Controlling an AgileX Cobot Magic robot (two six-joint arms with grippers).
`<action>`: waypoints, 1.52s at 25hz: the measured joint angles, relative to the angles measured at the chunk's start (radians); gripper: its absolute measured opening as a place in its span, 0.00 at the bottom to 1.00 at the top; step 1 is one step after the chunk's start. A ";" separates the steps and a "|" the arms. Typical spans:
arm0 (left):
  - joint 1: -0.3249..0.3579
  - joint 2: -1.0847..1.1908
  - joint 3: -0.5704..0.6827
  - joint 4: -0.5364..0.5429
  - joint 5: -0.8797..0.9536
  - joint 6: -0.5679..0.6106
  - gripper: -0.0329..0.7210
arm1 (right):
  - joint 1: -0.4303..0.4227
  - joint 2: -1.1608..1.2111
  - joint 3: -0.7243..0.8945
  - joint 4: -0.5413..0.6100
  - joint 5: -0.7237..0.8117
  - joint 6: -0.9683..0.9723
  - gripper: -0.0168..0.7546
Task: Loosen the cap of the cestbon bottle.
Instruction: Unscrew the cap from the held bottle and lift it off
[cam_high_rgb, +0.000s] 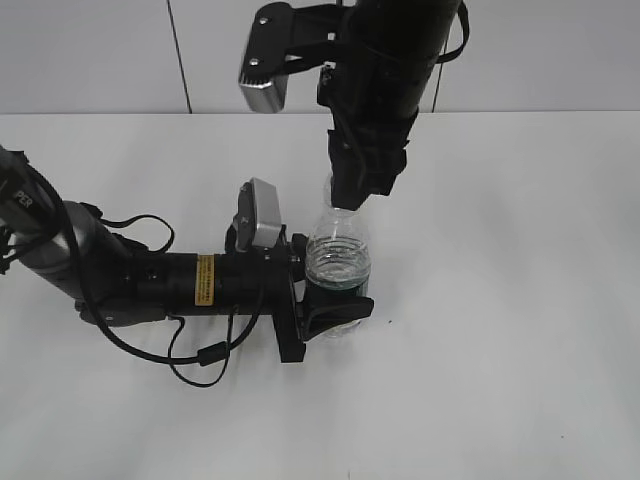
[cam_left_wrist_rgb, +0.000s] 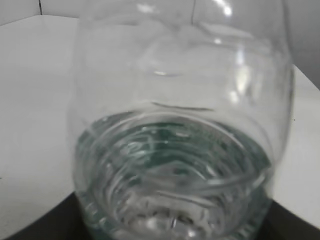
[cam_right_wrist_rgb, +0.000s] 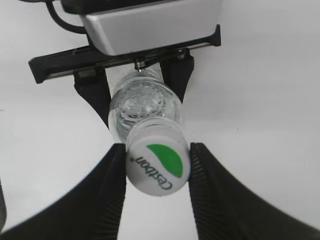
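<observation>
Bottle (cam_high_rgb: 338, 262) clamped low, cap (cam_right_wrist_rgb: 157, 165) pinched on top: the twisting step is in hand, judging by how both grippers sit, though nothing here shows whether the cap has turned yet.

At 9 o'clock in the exterior view, the left arm lies almost flat along the table (cam_high_rgb: 520, 300), reaching toward the centre. Its left gripper (cam_high_rgb: 335, 308) stands part open around the bottle's lower body, the black fingers (cam_high_rgb: 345, 310) wrapping it from both sides and apparently holding it upright. Its wrist view is filled by the clear ribbed wall of the bottle, with water in the lower part; the jaws themselves show blurred at the bottom corners of that view.

At 12 o'clock the right arm comes straight down over the bottle. In its wrist view the right gripper (cam_right_wrist_rgb: 157, 167) has its two black fingers (cam_right_wrist_rgb: 116, 172) pressed against opposite sides of the cap, at 9 and 3 o'clock of the white disc with its green mark. The jaws are closed to the cap's width, no further.

The bottle stands near mid-table, just right of the left wrist.

The next move probably calls for a wrist roll from the right arm while the left holds firm. A slack lower grip would let the whole bottle spin.
</observation>
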 joint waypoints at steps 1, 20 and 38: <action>0.000 0.000 0.000 0.000 0.000 0.000 0.58 | 0.000 0.000 0.000 -0.001 0.000 -0.033 0.40; 0.000 0.000 -0.002 0.000 0.001 -0.002 0.58 | 0.000 -0.003 0.000 -0.006 -0.001 -0.105 0.40; 0.000 0.000 -0.002 -0.001 0.000 -0.007 0.58 | 0.001 -0.006 0.000 -0.039 -0.002 -0.150 0.40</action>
